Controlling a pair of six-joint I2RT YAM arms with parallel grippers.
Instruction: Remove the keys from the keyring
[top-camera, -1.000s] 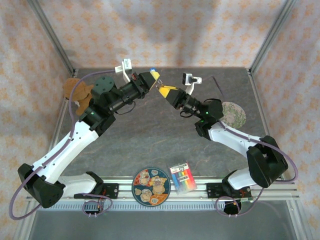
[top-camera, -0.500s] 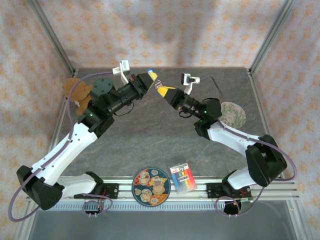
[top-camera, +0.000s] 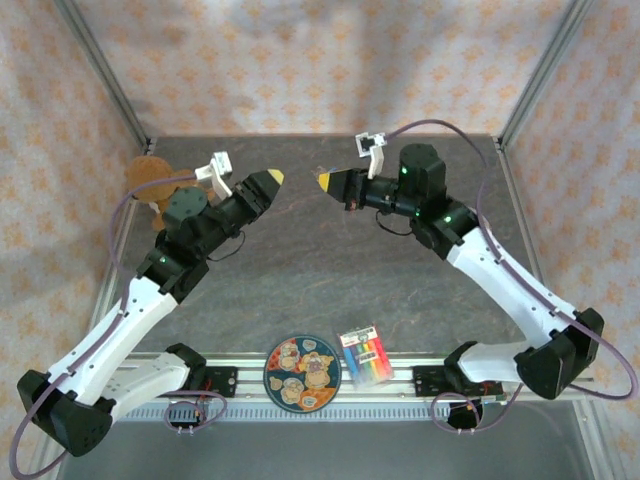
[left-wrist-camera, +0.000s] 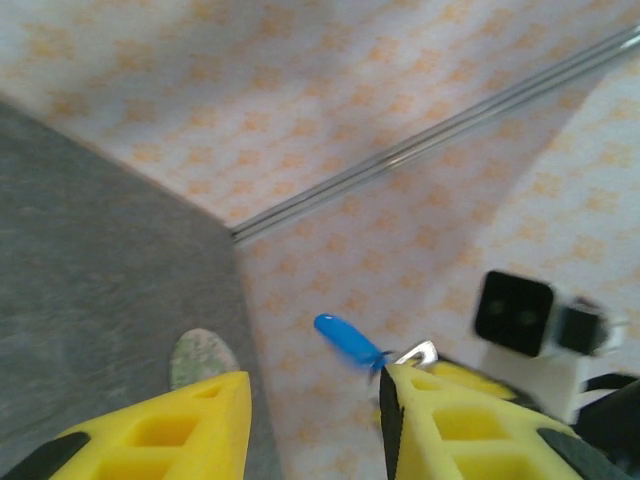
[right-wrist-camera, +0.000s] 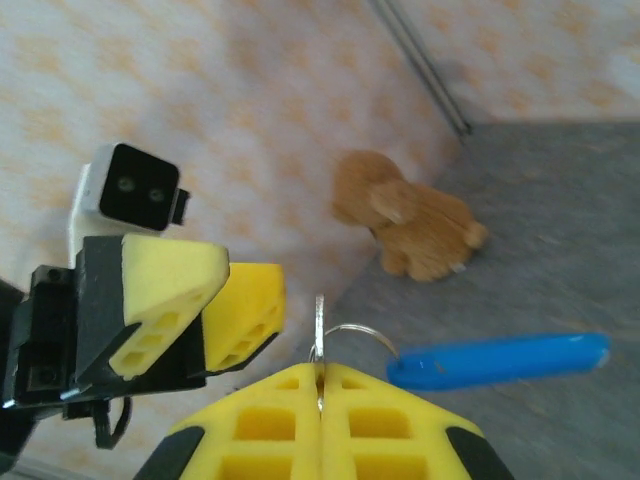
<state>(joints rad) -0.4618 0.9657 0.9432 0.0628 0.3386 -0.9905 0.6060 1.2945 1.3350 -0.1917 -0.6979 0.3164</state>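
Top view: left claw (top-camera: 270, 179) and right claw (top-camera: 324, 181) raised over the far middle of the table (top-camera: 330, 270), tips facing but not touching; left wrist view: left claw (left-wrist-camera: 315, 390) with fingers apart; right wrist view: right claw (right-wrist-camera: 320, 378) clamped on the key (right-wrist-camera: 318, 325), with the ring (right-wrist-camera: 352, 332) and blue tag (right-wrist-camera: 498, 361) just beside it.

White shells and black joints make up the left arm (top-camera: 120, 320) and right arm (top-camera: 505, 285). Lilac cables (top-camera: 430, 122) loop alongside. The left gripper (top-camera: 267, 179) and right gripper (top-camera: 325, 182) carry yellow, honeycomb-cut wedge fingers (right-wrist-camera: 250, 420), and white camera blocks (top-camera: 372, 146) top the wrists.
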